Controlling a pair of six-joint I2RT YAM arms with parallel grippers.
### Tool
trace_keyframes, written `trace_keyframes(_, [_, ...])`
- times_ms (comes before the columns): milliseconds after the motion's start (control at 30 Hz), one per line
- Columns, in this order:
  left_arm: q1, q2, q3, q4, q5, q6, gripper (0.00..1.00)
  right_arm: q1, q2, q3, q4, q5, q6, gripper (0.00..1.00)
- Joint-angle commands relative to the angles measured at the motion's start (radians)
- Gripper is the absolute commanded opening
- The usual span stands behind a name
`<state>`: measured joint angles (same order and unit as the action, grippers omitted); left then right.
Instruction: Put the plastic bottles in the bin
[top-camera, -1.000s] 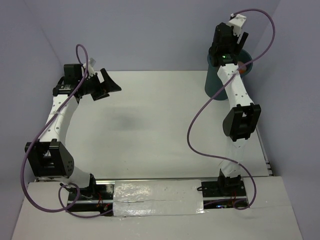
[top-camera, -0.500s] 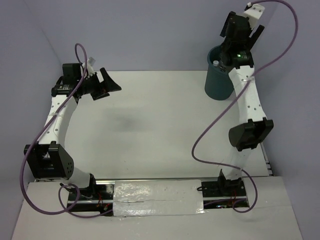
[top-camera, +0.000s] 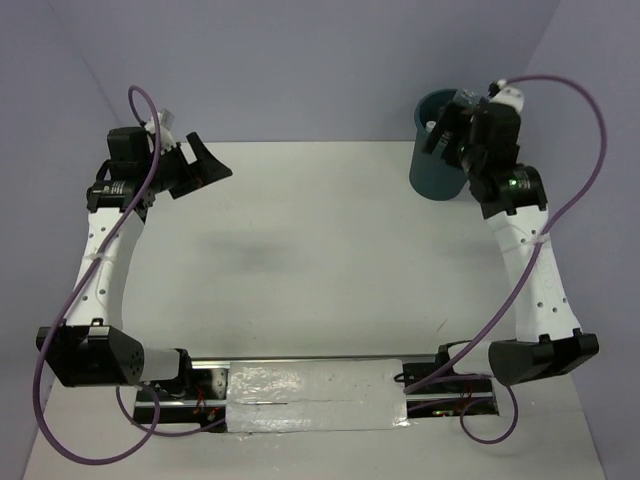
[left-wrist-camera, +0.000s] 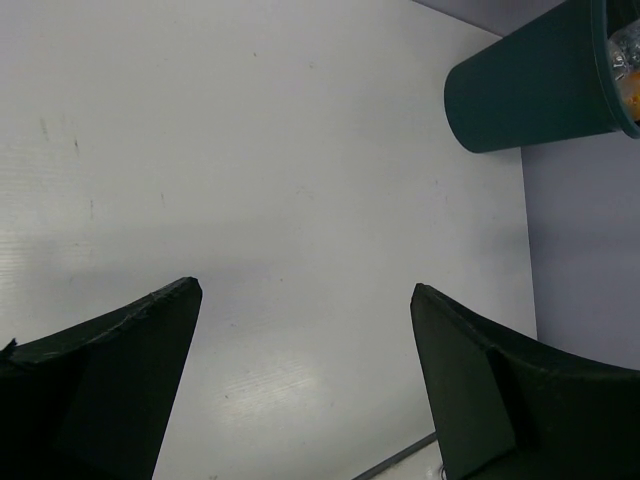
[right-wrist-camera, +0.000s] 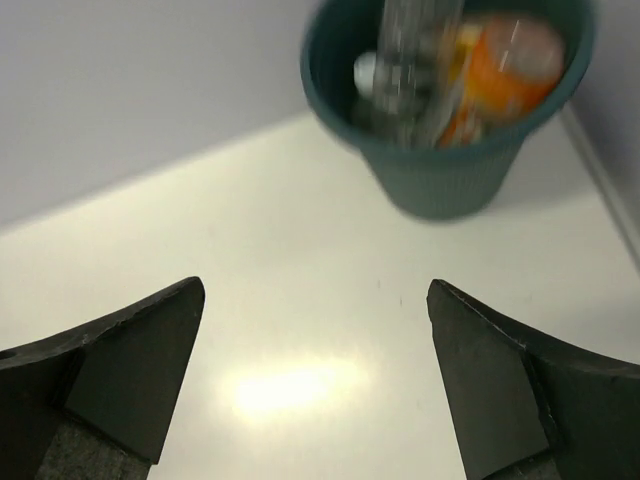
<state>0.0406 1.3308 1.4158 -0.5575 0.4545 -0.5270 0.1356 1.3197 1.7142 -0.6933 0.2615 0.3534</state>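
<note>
Left gripper (left-wrist-camera: 305, 290): fingers spread wide, empty, above the table (left-wrist-camera: 250, 150), touching nothing. Right gripper (right-wrist-camera: 315, 285): fingers also wide apart, empty, near the bin (right-wrist-camera: 450, 180) but not touching it. Bin dark teal, upright at the table's far right corner, mouth up. Inside: clear bottle (right-wrist-camera: 408, 60) standing roughly on end, orange bottle (right-wrist-camera: 505, 55) leaning beside it. View blurred; cap directions unclear.

Left gripper (left-wrist-camera: 305, 300) spread wide; bin (left-wrist-camera: 535, 85) far corner.
</note>
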Motion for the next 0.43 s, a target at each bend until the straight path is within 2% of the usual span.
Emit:
trace_keyframes(0, [-0.002, -0.042, 0.041, 0.016, -0.039, 0.005, 0.99, 0.028, -0.078, -0.164, -0.081, -0.065, 0.05, 1.0])
trace_keyframes(200, [-0.001, -0.048, 0.052, 0.022, -0.027, -0.013, 0.99, 0.039, -0.203, -0.257, -0.097, 0.014, 0.041, 1.0])
trace_keyframes(400, [-0.002, -0.059, 0.057, 0.01, -0.031, -0.018, 0.99, 0.039, -0.26, -0.286, -0.104, 0.07, 0.056, 1.0])
